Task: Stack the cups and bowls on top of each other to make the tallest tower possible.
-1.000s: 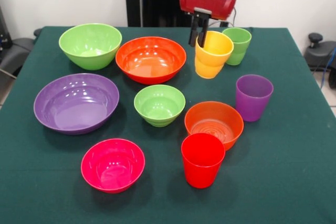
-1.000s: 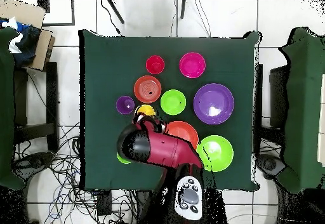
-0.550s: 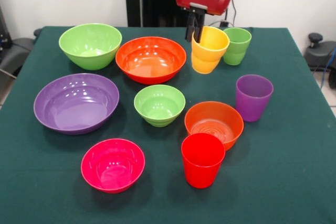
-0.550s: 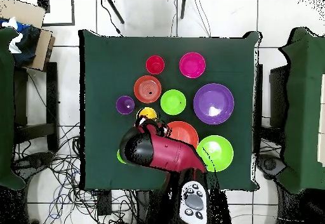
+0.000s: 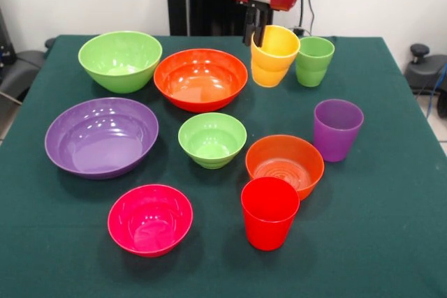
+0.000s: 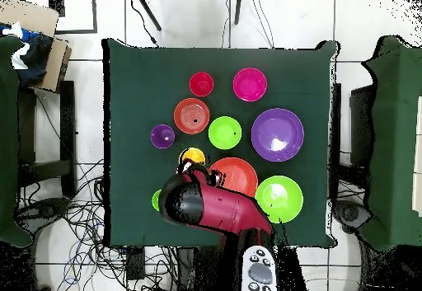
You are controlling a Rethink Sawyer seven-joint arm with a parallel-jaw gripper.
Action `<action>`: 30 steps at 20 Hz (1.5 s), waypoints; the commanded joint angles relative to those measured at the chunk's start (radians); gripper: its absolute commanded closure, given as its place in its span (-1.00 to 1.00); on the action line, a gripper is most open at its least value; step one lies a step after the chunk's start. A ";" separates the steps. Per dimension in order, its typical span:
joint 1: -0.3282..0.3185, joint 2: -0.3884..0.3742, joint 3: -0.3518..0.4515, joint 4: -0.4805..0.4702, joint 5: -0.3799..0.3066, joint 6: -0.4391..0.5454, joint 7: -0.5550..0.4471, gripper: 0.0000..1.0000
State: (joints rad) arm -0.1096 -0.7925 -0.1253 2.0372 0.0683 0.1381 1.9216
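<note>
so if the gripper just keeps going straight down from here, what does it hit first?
The gripper points down, shut on the yellow cup's rim, cup tilted and apparently lifted. Straight down, the cup's base would likely meet the green tablecloth first, between the large orange bowl and the purple cup. Depth is uncertain.

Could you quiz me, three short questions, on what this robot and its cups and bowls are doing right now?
1. True or false: the gripper holds the yellow cup by its rim.
2. Which cup stands nearest the yellow one? A red, B light green, C purple.
3. Fill in: the red cup stands beside the small ____ bowl.

Key: 1 true, and the cup hangs tilted. 2 C, the purple cup. 3 orange, the small orange bowl.
</note>
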 commanded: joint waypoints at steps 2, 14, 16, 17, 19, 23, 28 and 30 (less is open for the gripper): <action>-0.044 0.006 0.102 0.080 -0.091 -0.014 0.063 1.00; -0.108 0.008 0.128 0.111 -0.151 -0.062 0.077 1.00; -0.116 0.009 0.133 0.115 -0.158 -0.067 0.080 1.00; -0.119 0.007 0.136 0.118 -0.162 -0.068 0.082 1.00; -0.126 0.002 0.139 0.123 -0.168 -0.067 0.083 1.00; -0.144 0.002 0.143 0.130 -0.186 -0.079 0.082 1.00; -0.180 0.011 0.150 0.148 -0.224 -0.112 0.079 1.00; -0.201 0.012 0.158 0.157 -0.244 -0.124 0.076 1.00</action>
State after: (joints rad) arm -0.2583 -0.7942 -0.0791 2.1206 -0.0776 0.1108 1.9216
